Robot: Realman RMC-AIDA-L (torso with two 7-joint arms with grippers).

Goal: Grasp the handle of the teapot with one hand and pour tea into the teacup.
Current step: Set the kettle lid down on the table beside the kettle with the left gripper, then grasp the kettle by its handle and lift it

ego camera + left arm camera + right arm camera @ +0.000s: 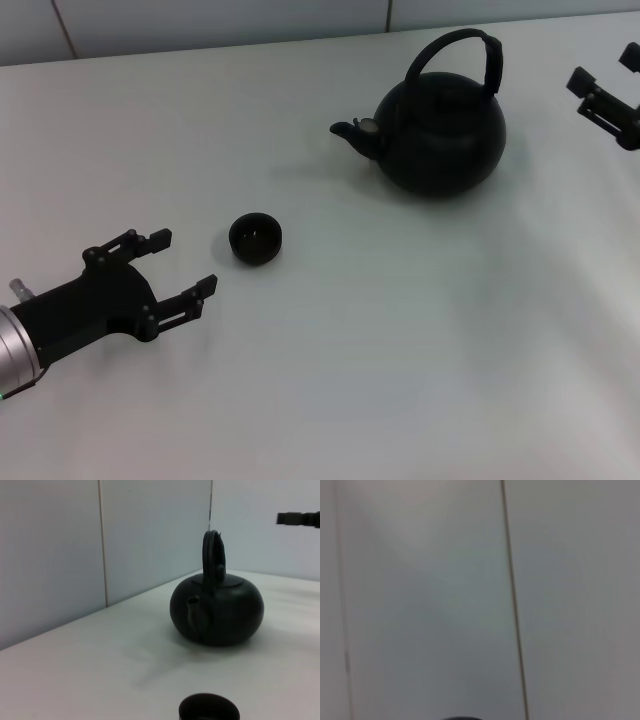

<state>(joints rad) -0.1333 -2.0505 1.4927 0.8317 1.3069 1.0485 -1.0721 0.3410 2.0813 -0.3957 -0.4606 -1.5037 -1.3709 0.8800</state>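
We log the left gripper (183, 266) first, low at about 8 o'clock of the head view, lying just over the white table (400, 380). Its two fingers (155, 238) are spread apart and grasp nothing; their tips aim toward the teacup (255, 239).

The teacup stands just beyond those fingertips, near them but not touching, upright on the table (a small dark bowl, mouth up). We cannot tell whether any liquid is in it. In the left wrist view only its rim (209, 707) shows at the lower edge.

Further right, at roughly 1 o'clock from the teacup and well apart from it, the teapot (440, 125) sits upright on the table. Its short spout (352, 133) points toward the robot's left. The handle (460, 52) arches upright over the lid, and nothing holds it. In the left wrist view the teapot (217, 610) faces us spout-first, the handle (212, 555) seen edge-on.

At the far right edge, about 2 o'clock, the right gripper (605, 90) hangs beside the teapot, clear of it. Its fingers look parted and released, gripping nothing. The right wrist view shows only a pale panelled wall (470, 605).
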